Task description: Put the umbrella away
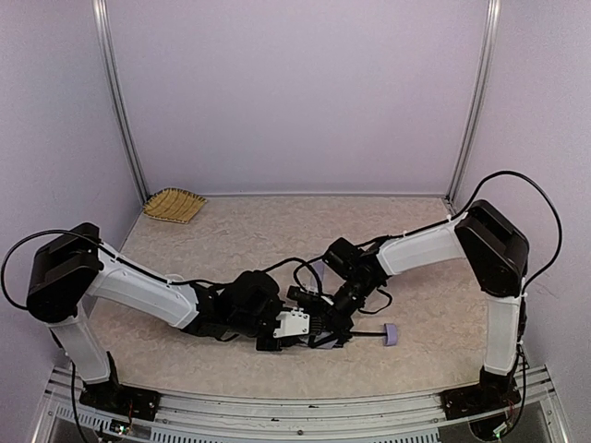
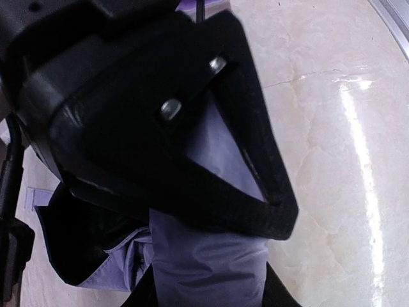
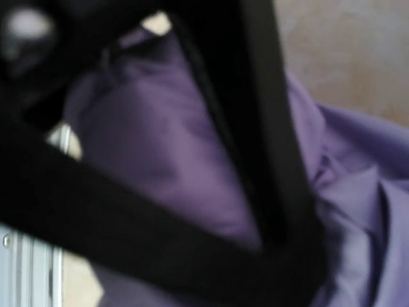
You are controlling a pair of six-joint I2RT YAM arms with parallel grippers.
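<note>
The umbrella lies at the table's near middle, mostly hidden under both grippers in the top view. Only its thin black shaft (image 1: pixel 369 334) and small lavender handle (image 1: pixel 390 334) stick out to the right. My left gripper (image 1: pixel 303 327) comes in from the left and is shut on the bundled lavender fabric (image 2: pixel 204 262), with black lining (image 2: pixel 77 249) spilling out beside it. My right gripper (image 1: pixel 334 316) comes in from the right, its black fingers (image 3: pixel 281 160) part-open around the purple fabric (image 3: pixel 166 160). That view is blurred.
A woven yellow straw tray (image 1: pixel 174 204) sits at the back left corner. Loose black cables (image 1: pixel 309 268) loop over the table behind the grippers. Lavender walls with metal posts (image 1: pixel 120 111) close in the sides and back. A metal rail (image 1: pixel 295 406) runs along the near edge.
</note>
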